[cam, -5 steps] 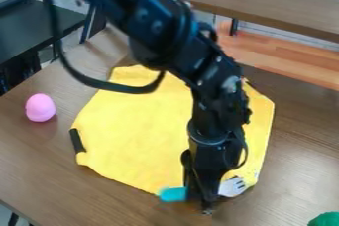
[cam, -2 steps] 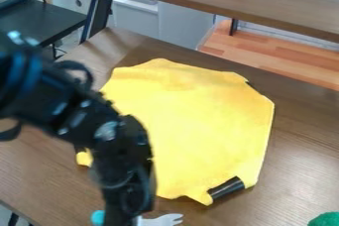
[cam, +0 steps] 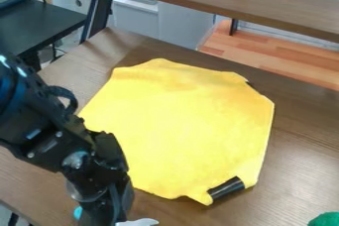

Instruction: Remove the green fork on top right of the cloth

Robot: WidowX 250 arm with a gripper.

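Since the fork (cam: 138, 222) looks light, stiff and probably kinda slick, it's best gripped mid-handle; it seems clamped in the hand (cam: 104, 214), clear of the cloth (cam: 179, 126).

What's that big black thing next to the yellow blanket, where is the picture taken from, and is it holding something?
The black thing is a robot arm. At its lower end is a black gripper, which works a bit like a hand. A camera looking down at a slant took the picture.

The blanket is a yellow cloth spread on a brown wooden table. A short black tube-shaped thing lies by its bottom edge, and something green and round peeks in at the bottom right corner.

A fork's pale grey head and blue-green handle poke out on opposite sides of the gripper, so the robot is probably holding it, off the cloth.
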